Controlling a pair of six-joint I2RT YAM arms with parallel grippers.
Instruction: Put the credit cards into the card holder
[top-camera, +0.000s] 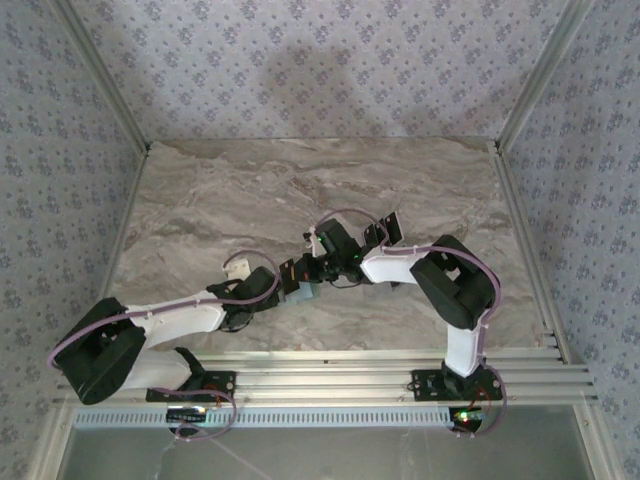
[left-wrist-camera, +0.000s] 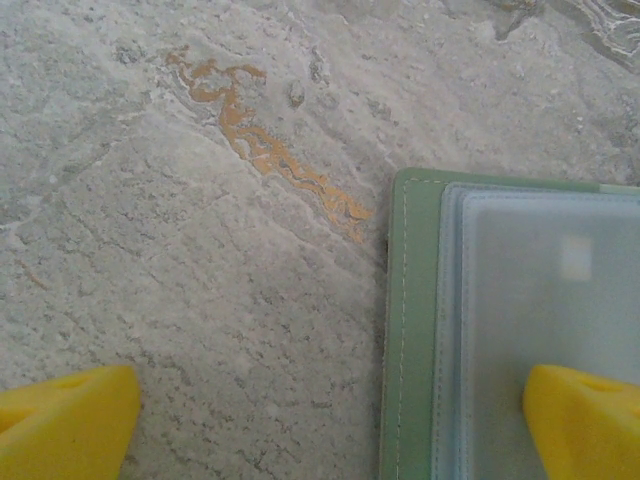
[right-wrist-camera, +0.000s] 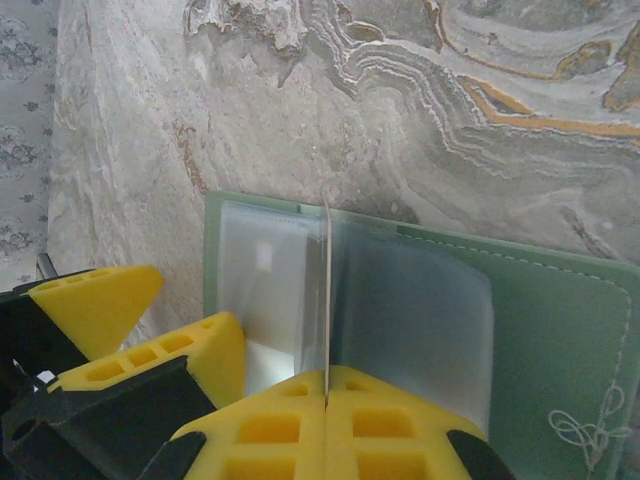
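The sage-green card holder (right-wrist-camera: 560, 340) lies open on the marble table, its clear plastic sleeves facing up. My right gripper (right-wrist-camera: 326, 385) is shut on a thin credit card (right-wrist-camera: 326, 290), seen edge-on and standing upright over the holder's sleeves. My left gripper (left-wrist-camera: 328, 425) is open and straddles the holder's (left-wrist-camera: 415, 330) left edge. One yellow finger (left-wrist-camera: 585, 420) rests over the clear sleeve, the other over bare table. From above, both grippers meet over the holder (top-camera: 303, 292) near the table's front middle.
The marble-patterned table (top-camera: 220, 200) stretches behind and to both sides of the arms. Patterned walls close it in at the back and sides. Aluminium rails (top-camera: 330, 375) run along the near edge between the arm bases.
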